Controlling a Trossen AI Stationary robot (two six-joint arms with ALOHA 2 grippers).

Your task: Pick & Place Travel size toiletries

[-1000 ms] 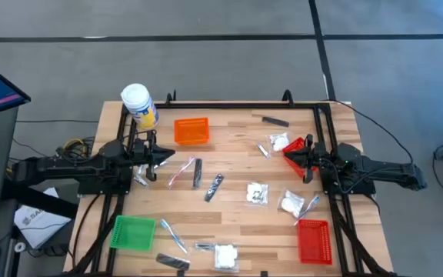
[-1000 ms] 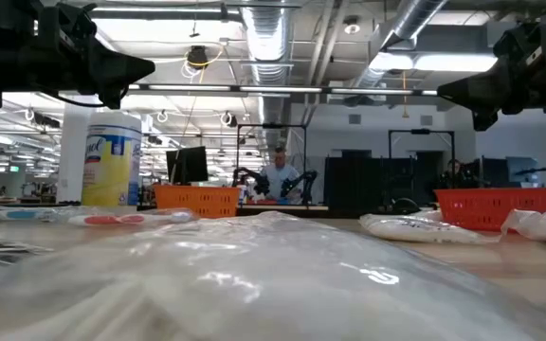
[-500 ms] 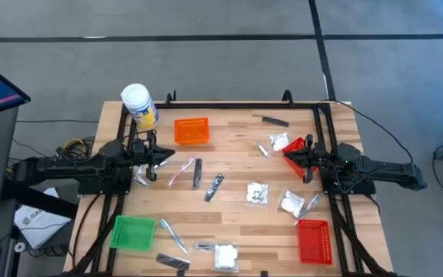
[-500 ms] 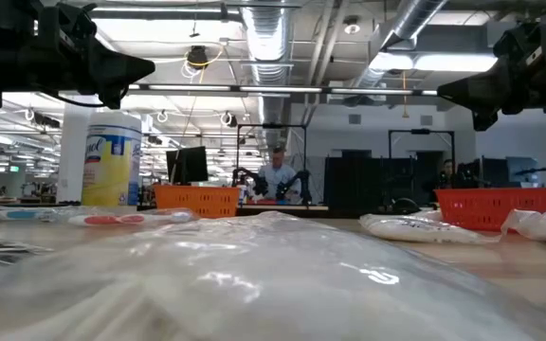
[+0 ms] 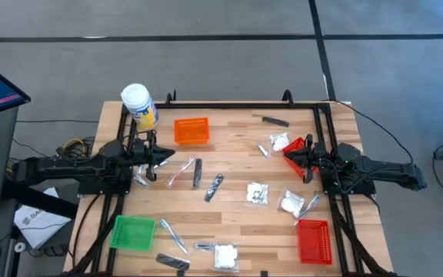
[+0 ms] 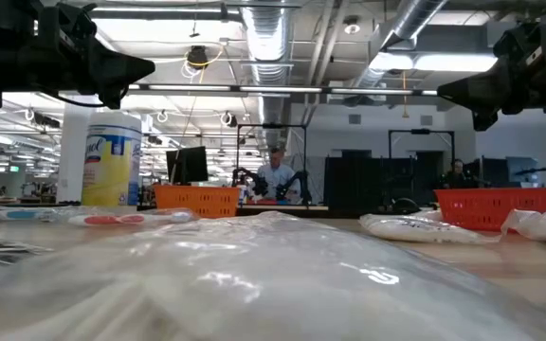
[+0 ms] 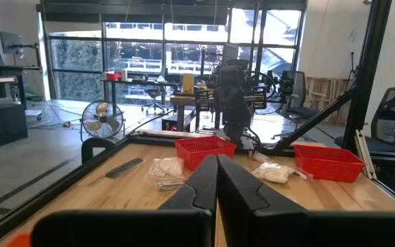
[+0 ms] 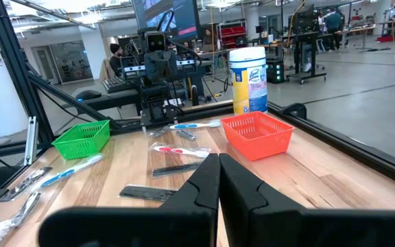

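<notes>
Above the table (image 5: 237, 215), both closed grippers hold nothing.

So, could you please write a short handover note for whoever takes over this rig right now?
Left gripper: fingers shut, empty, raised at the table's left side.
Right gripper: fingers shut, empty, raised at the right side.
Travel size toiletries, such as the white lumpy clear-wrapped packet and slim dark sachet, lie scattered on the wooden table.
Done: nothing visibly sorted; the green mesh basket looks empty.
Left: pick and place every item.
</notes>
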